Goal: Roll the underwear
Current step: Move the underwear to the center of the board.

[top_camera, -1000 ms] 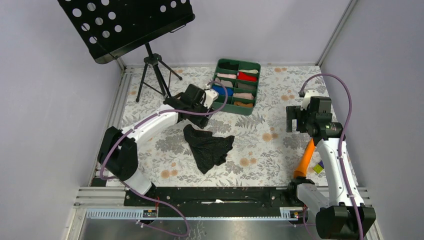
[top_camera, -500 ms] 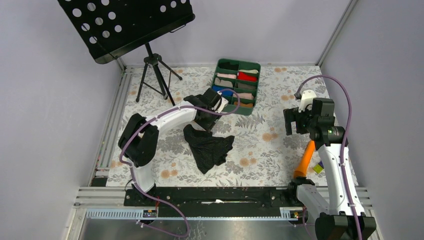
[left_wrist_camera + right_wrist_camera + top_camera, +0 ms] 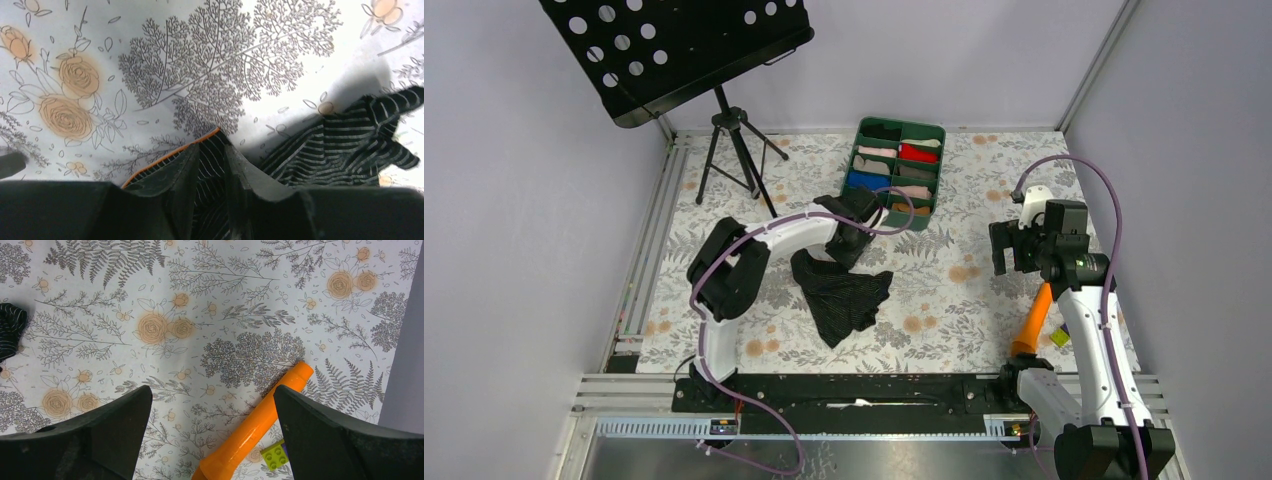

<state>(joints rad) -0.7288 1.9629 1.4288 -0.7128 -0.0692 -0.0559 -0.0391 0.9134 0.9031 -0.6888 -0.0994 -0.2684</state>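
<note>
- Left gripper [image 3: 209, 150] is closing on the far edge of the underwear [image 3: 849, 295]. The wrist view shows striped black fabric and its orange-trimmed hem lying between the two fingers [image 3: 182, 172], which stand close together.
- The underwear lies crumpled and unrolled near the middle of the flower-printed table [image 3: 984, 190]. It is on the near side of the green divider tray [image 3: 901, 121] and well apart from the right arm. One corner splays out to the right, another points toward the near edge.
- Right gripper [image 3: 212, 392] hangs released, jaws spread wide, above bare tablecloth on the right side and holding nothing. Below it lie an orange tool [image 3: 260, 425] and a small green block [image 3: 274, 456], just beside each other.
- A black music stand [image 3: 679, 50] stands at the far left, clear of the work.
- Step in hand, by the look of it: taking hold of an edge, the opening move before any rolling. The garment shows no fold or roll as yet, so the task appears to be barely begun.
- The next move likely calls for lifting or dragging that hem to spread the fabric flat. The right arm would probably have to come across to take the opposite corner, since one grip alone may only bunch the cloth.
- Whether the pinch will catch one layer or several cannot be told from these views.
</note>
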